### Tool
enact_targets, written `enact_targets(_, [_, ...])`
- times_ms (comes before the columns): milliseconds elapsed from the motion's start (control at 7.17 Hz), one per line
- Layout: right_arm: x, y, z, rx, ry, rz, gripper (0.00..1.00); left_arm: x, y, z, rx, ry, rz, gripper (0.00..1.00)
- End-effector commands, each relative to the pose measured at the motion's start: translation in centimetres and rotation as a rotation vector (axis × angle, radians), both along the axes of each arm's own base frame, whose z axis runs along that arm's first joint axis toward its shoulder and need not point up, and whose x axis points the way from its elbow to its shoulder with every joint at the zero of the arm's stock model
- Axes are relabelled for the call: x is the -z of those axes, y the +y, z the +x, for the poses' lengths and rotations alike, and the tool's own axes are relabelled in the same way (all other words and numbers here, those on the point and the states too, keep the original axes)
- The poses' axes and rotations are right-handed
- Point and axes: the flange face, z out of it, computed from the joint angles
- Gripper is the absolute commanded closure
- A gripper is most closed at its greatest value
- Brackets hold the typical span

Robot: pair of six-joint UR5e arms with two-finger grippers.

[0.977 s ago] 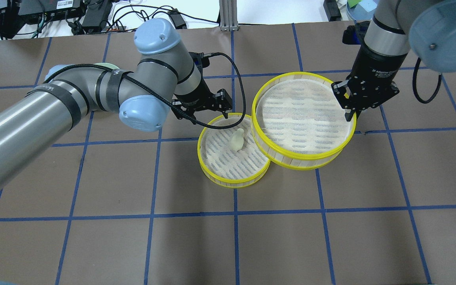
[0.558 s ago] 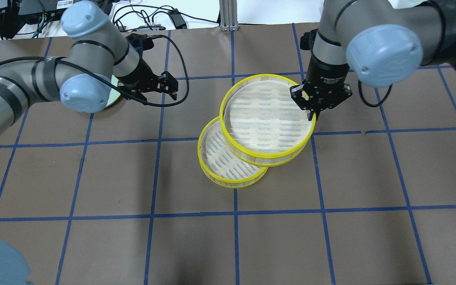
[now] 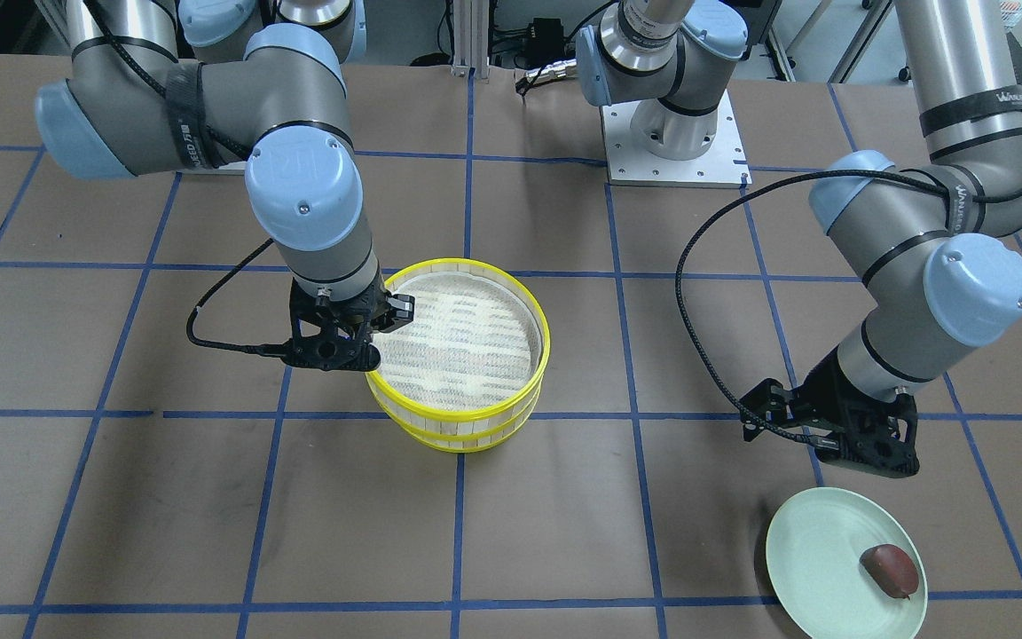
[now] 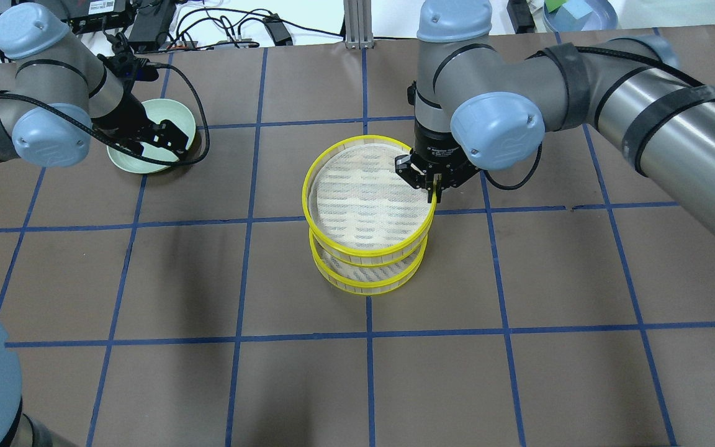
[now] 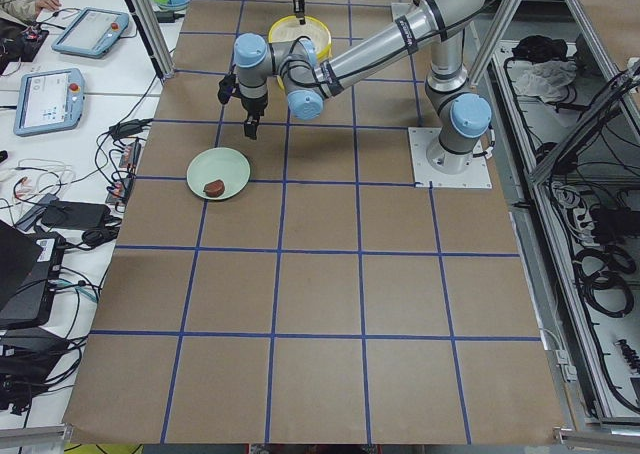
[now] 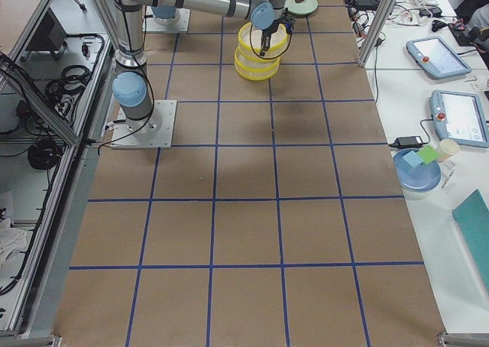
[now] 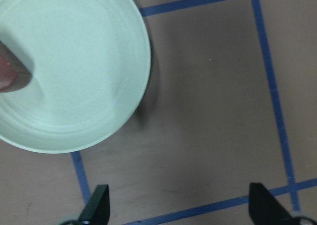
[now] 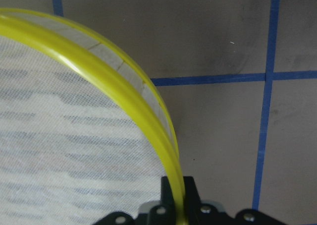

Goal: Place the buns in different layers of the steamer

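The steamer's upper layer [image 4: 364, 198] hangs over the lower layer [image 4: 367, 276], nearly lined up with it; I cannot tell whether they touch. My right gripper [image 4: 435, 189] is shut on the upper layer's yellow rim [image 8: 148, 116] at its right side in the top view, its left side in the front view [image 3: 369, 342]. The upper layer is empty. The cream-white bun is hidden beneath it. The dark reddish-brown bun [image 3: 891, 569] lies on the pale green plate [image 3: 817, 550]. My left gripper [image 4: 157, 140] is open and empty, just above the plate's near edge [image 7: 99, 86]; the bun [image 7: 9, 74] shows at the left wrist view's edge.
The brown table top carries a blue tape grid. The plate [image 4: 174, 115] stands at the far left, about two grid cells from the steamer. The left arm's black cable [image 4: 199, 133] loops beside the plate. The arm bases [image 3: 675, 133] stand at the robot's side.
My right gripper carried the upper layer left until it covers the lower layer and the white bun. My left arm swung left, away from the steamer, to the green plate.
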Motion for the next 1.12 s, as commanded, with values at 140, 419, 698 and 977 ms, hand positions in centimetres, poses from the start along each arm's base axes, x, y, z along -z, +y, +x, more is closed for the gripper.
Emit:
enact_targets(140, [2.2, 0.6, 0.1, -0.002, 0.005, 0.028, 1.0, 0.9, -4.7, 5.6, 0.206, -0.104, -0.032, 0.0])
enact_targets(419, [2.1, 0.3, 0.2, -0.002, -0.003, 0.009, 1.0, 4.6, -6.5, 9.1, 0.514, -0.138, -0.051, 0.0])
enact_targets(698, [3.1, 0.4, 0.1, -0.008, 0.007, 0.021, 1.0, 7.4, -7.1, 10.0, 0.666, -0.16, -0.043, 0.0])
enact_targets(977, [3.7, 0.8, 0.1, -0.003, -0.001, 0.037, 1.0, 8.1, -7.8, 10.5, 0.732, -0.199, -0.075, 0.0])
